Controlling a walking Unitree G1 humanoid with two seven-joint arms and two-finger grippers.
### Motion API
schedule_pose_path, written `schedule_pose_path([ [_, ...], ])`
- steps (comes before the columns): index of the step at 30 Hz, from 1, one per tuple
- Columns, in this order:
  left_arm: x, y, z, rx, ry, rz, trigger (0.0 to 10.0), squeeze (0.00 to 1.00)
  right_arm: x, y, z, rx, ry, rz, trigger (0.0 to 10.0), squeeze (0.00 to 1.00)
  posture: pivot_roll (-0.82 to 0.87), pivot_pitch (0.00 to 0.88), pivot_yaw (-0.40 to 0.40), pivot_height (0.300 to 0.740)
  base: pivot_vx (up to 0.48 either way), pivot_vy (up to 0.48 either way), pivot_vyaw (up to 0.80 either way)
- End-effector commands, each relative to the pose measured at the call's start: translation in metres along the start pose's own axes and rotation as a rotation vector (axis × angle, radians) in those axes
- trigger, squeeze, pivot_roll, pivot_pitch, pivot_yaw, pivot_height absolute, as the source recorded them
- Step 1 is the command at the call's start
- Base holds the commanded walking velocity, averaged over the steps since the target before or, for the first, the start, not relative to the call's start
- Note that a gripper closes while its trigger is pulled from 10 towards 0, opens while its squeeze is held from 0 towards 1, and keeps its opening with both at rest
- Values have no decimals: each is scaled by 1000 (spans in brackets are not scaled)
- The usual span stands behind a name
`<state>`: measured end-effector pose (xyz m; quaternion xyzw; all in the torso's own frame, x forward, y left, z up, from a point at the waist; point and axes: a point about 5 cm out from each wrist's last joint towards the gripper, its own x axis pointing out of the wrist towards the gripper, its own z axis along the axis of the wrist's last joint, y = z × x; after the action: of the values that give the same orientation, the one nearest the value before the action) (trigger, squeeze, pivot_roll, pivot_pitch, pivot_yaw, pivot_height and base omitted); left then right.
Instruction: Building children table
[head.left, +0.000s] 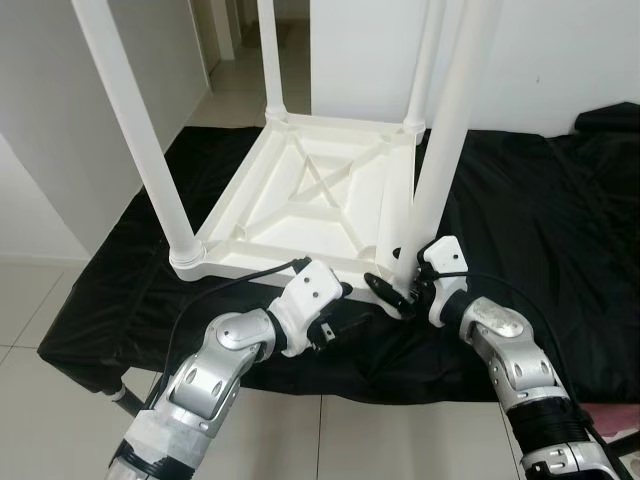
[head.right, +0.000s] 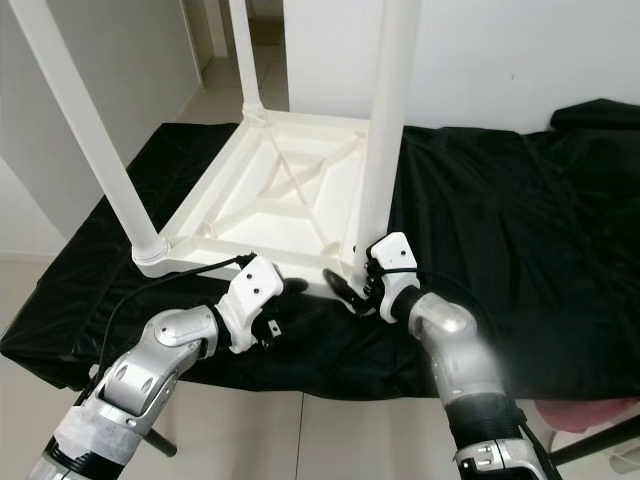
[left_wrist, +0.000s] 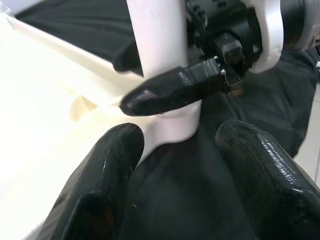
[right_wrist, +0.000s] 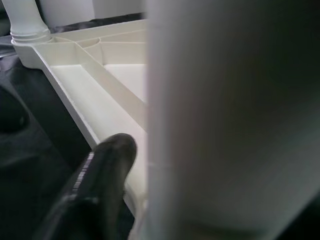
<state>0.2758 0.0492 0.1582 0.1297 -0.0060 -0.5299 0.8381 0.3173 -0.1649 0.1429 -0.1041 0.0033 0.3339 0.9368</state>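
Both silver arms reach forward from the near edge, bent at the elbow, their wrists angled in toward each other. The left gripper (left_wrist: 175, 165) points right, its two black fingers (left_wrist: 100, 185) spread apart. The right gripper (head.left: 400, 290) sits just to its right, fingers set on either side of a white table leg (head.left: 440, 170), one finger (left_wrist: 170, 90) lying across it.
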Motion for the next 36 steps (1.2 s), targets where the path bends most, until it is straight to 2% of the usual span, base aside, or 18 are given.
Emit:
schedule_pose_path([
  [1, -1, 2, -2, 3, 11, -3, 10000, 0, 1, 5, -5, 15, 17, 51, 0, 0, -2, 58, 41, 740, 0, 0, 0],
  [5, -2, 3, -2, 0, 8, 3, 10000, 0, -1, 7, -6, 29, 13, 61, 0, 0, -1, 54, 39, 740, 0, 0, 0],
  [6, -3, 3, -3, -4, 11, 11, 10000, 0, -2, 9, -6, 42, 11, 49, 10000, 0, 3, 66, 31, 740, 0, 0, 0],
  [10, -6, 1, -5, -24, 13, 14, 10000, 0, -4, 13, -4, 92, -16, 8, 10000, 0, 6, 77, 32, 740, 0, 0, 0],
  [13, -7, -2, -7, -27, 15, 13, 10000, 0, -6, 15, -5, 91, -27, -11, 10000, 0, 8, 75, 27, 740, 0, 0, 0],
  [15, -8, -7, -10, -36, 19, 12, 10000, 0, -9, 21, -7, 100, -38, -84, 10000, 0, 14, 70, 18, 740, 0, 0, 0],
  [18, -8, -7, -12, -40, 23, 23, 10000, 0, -10, 25, -8, 106, -37, -131, 10000, 0, 15, 63, 17, 740, 0, 0, 0],
  [21, -8, -6, -13, -46, 23, 36, 10000, 0, -10, 32, -10, 145, -37, -306, 10000, 0, 21, 46, 19, 740, 0, 0, 0],
  [24, -8, -6, -13, -46, 23, 36, 10000, 0, -10, 32, -10, 145, -37, -306, 10000, 0, 21, 46, 19, 740, 0, 0, 0],
  [26, -8, -6, -13, -45, 22, 27, 10000, 0, -8, 38, -9, 180, -50, -409, 10000, 0, 21, 35, 27, 740, 0, 0, 0],
  [27, -8, -6, -13, -45, 22, 27, 10000, 0, -8, 38, -9, 180, -50, -409, 10000, 0, 21, 35, 27, 740, 0, 0, 0],
  [30, -8, -6, -14, -40, 26, 20, 10000, 0, -3, 52, -7, 245, -52, -580, 10000, 0, 15, 30, 28, 740, 0, 0, 0],
  [33, -8, -6, -14, -41, 26, 20, 10000, 0, -2, 56, -6, 267, -46, -631, 10000, 0, 15, 30, 28, 740, 0, 0, 0],
  [35, -6, -8, -14, -44, 23, 17, 10000, 0, -3, 58, -6, 272, -30, -729, 10000, 0, 9, 34, 27, 740, 0, 0, 0],
  [36, -6, -8, -14, -44, 23, 17, 10000, 0, -3, 58, -6, 272, -30, -729, 10000, 0, 9, 34, 27, 740, 0, 0, 0],
])
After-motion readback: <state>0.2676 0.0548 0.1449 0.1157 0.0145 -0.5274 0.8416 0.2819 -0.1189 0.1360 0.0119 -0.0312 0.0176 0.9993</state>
